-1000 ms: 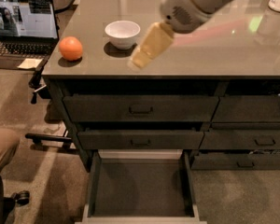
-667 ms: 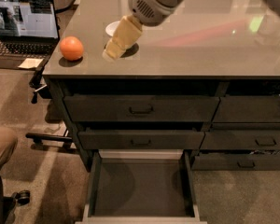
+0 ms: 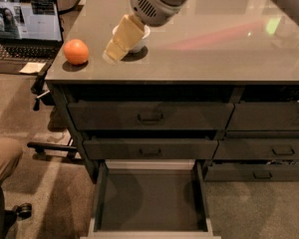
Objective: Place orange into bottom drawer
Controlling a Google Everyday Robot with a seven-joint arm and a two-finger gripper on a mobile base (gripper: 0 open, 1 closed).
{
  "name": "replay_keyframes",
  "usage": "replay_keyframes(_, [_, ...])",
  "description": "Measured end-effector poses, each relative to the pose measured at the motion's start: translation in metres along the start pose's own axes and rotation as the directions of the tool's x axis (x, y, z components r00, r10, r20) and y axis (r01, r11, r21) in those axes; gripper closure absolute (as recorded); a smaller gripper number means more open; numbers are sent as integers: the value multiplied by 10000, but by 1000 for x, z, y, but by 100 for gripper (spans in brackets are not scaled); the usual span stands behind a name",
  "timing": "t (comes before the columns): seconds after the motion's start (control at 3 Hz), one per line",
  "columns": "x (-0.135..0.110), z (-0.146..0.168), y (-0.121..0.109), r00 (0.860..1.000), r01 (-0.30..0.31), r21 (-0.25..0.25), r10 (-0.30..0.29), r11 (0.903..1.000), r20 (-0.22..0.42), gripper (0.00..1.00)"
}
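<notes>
The orange (image 3: 76,52) sits on the grey countertop (image 3: 214,54) near its front left corner. My gripper (image 3: 113,53) hangs over the counter just right of the orange, a short gap apart, in front of the white bowl (image 3: 139,38), which it partly covers. The gripper holds nothing. The bottom drawer (image 3: 150,199) is pulled out below, its dark flat inside bare.
Two shut handled drawers (image 3: 149,117) sit above the open one. Another drawer column (image 3: 269,148) stands to the right. An open laptop (image 3: 22,29) sits on a desk at the left. A person's knee (image 3: 2,158) and a chair base (image 3: 45,146) are on the carpet at the left.
My gripper has moved left across the counter, from right of the bowl to in front of it, closer to the orange. The orange and drawer have not moved.
</notes>
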State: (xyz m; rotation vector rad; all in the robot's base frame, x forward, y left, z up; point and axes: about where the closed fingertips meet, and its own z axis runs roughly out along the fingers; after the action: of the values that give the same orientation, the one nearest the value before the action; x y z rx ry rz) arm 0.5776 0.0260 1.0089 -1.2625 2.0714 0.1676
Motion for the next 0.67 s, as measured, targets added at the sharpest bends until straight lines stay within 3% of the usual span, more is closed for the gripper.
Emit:
replay_keyframes(0.33, [-1,8,-1,9994,-326,90,326,9994,74,0])
replay_keyframes(0.67, [-2,45,-4,9957,-768,-86,771,9970,519,0])
